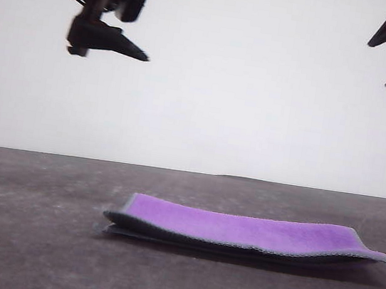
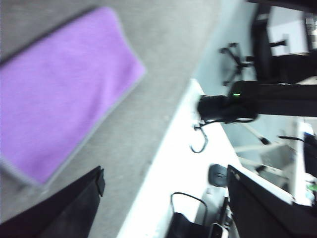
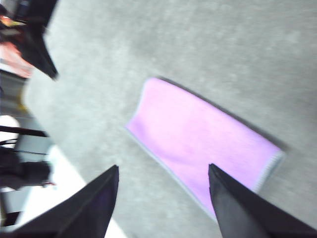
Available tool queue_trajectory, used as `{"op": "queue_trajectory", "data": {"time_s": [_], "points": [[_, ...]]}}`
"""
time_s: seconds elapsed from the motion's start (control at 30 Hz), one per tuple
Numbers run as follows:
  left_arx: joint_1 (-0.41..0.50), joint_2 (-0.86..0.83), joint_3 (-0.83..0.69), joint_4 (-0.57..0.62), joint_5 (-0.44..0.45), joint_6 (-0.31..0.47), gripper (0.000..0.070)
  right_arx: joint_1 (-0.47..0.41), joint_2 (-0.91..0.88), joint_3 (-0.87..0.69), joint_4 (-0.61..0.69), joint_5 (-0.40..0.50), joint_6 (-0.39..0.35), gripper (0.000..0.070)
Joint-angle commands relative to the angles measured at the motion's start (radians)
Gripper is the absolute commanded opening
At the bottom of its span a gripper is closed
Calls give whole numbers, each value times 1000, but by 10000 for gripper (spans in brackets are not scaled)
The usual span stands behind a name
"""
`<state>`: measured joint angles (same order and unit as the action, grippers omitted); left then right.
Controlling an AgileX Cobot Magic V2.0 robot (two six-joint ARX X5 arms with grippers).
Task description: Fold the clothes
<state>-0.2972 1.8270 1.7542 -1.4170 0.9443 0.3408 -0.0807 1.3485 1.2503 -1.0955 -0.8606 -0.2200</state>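
Note:
The clothes (image 1: 245,232) are one small cloth, lying folded flat on the dark grey table (image 1: 24,221) right of centre, purple face up with a grey stitched edge. My left gripper (image 1: 164,25) hangs high above the table's left side, open and holding nothing. My right gripper (image 1: 378,65) is high at the upper right, also open. In the left wrist view the cloth (image 2: 59,99) lies well beyond the spread fingers (image 2: 69,208). In the right wrist view the cloth (image 3: 198,144) shows between and beyond the open fingers (image 3: 94,208), apart from them.
A white wall fills the background beyond the table's far edge (image 1: 189,171). The left wrist view shows the table's white border (image 2: 173,168), a black arm (image 2: 247,101), cables and an office chair (image 2: 237,57) off the table.

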Motion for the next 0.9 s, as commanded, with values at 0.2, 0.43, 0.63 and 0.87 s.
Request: {"op": "queue_trajectory", "data": {"time_s": [0.2, 0.43, 0.63, 0.87], "points": [[123, -136, 22, 260, -277, -248, 477, 0, -151, 20, -59, 186, 26, 361], [235, -175, 21, 245, -376, -258, 477, -2, -308, -92, -34, 317, 79, 361], [281, -175, 15, 230, -376, -229, 477, 0, -356, -383, 170, 285, 187, 362], [314, -173, 15, 238, -377, -218, 477, 2, -259, -562, 382, 186, 301, 362]]}}
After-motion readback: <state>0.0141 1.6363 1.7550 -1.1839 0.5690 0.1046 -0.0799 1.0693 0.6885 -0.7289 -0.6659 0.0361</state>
